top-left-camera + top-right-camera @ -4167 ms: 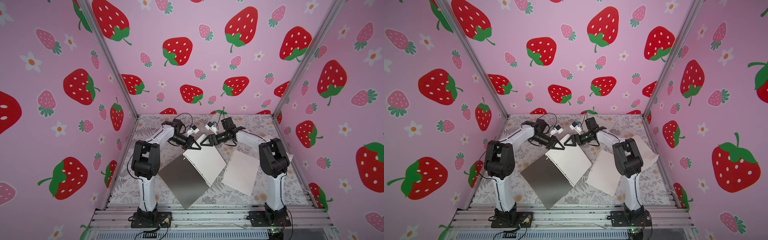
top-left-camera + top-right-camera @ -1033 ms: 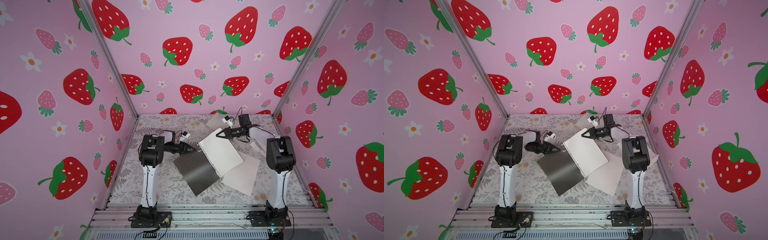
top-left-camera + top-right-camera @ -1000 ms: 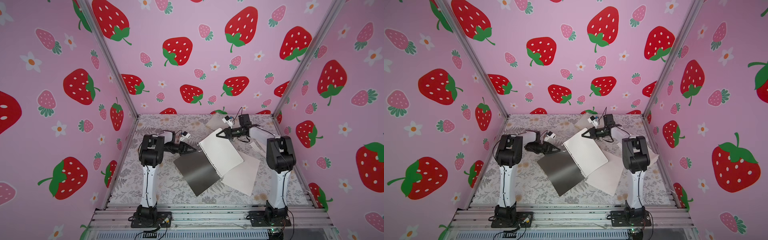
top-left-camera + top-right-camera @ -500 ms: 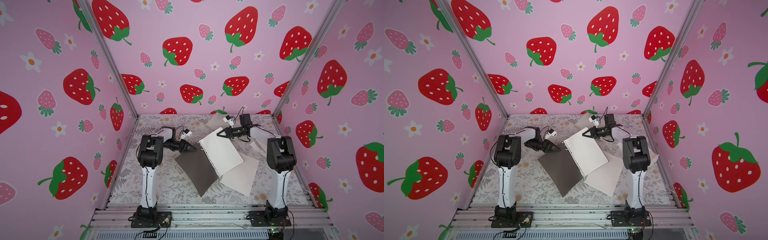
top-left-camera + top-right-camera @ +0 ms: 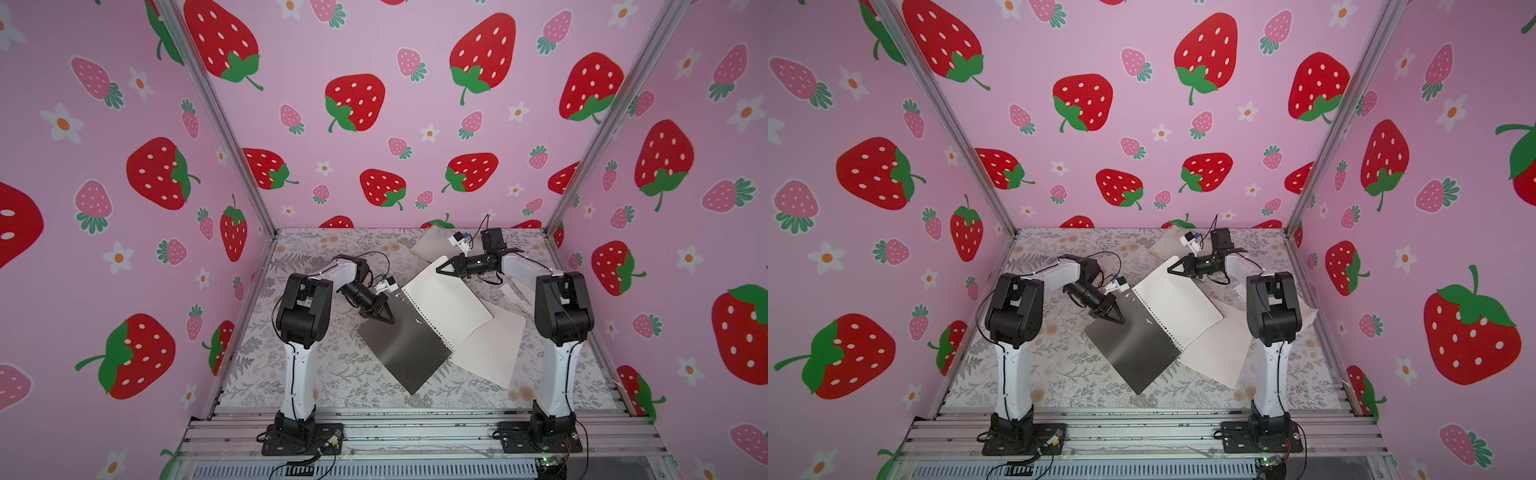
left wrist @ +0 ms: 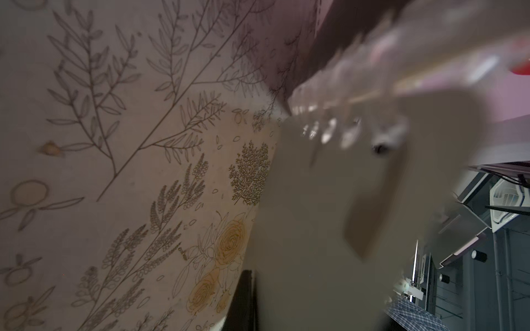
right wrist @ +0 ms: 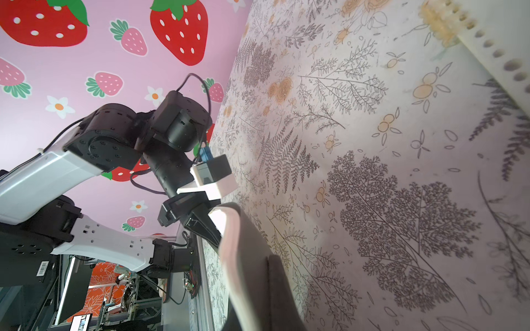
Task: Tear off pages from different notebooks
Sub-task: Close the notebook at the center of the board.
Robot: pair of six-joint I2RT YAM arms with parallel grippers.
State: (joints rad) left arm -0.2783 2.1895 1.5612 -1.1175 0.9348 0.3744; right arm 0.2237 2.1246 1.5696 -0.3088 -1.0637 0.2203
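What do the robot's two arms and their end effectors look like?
The left arm and right arm have white shells over black joints on black base plates. Black cables loop at the wrists, where each carries a small white camera block. The left end effector and right end effector are black, tapering to pointed wedges.

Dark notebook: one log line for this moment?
left gripper: shut on dark notebook | right gripper: shut on lined page | loose page: on table

The walls (image 5: 291, 50) were pink with red strawberries; the counter (image 5: 332, 374) pale with grey ferns and yellow flowers; one notebook (image 5: 403, 345) dark grey, its page (image 5: 446, 307) white, lined.
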